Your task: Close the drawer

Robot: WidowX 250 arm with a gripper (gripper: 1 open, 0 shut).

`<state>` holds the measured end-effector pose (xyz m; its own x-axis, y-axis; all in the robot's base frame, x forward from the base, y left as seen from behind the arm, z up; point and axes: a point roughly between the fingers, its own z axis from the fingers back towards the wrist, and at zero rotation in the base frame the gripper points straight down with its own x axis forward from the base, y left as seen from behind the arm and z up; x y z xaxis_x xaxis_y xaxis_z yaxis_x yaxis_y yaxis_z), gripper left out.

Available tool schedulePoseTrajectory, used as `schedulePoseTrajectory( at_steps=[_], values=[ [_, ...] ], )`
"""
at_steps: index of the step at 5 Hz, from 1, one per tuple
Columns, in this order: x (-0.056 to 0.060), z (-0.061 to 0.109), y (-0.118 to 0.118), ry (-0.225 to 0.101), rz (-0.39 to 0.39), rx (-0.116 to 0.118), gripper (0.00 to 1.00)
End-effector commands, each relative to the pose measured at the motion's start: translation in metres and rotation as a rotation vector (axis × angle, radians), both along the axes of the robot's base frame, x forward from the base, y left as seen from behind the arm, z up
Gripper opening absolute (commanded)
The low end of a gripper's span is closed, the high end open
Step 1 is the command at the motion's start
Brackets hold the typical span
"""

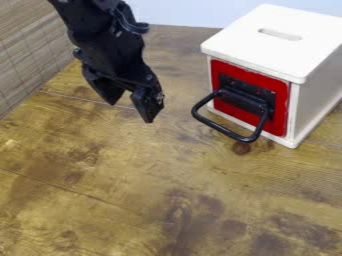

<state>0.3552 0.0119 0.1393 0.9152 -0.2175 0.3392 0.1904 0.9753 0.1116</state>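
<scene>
Black hand (123,97) hangs released, fingers spread, well apart from the red drawer (247,95).

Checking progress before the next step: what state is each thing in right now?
drawer: red front sits flush with the box face, looks closed
handle: wire loop tilted down and outward, free, nothing gripping it
hand: open, empty, hangs above the table left of the handle, apart from it
box: upright on the table, slot on top
</scene>
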Motion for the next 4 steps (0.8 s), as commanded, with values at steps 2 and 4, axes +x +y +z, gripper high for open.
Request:
schedulePoseTrajectory(
  at_steps=[2,4],
  values=[
    [0.024,0.017,0.008,-0.053,0.238,0.073,1.0],
    [0.02,0.016,-0.015,-0.102,0.232,0.048,1.0]
  ],
)
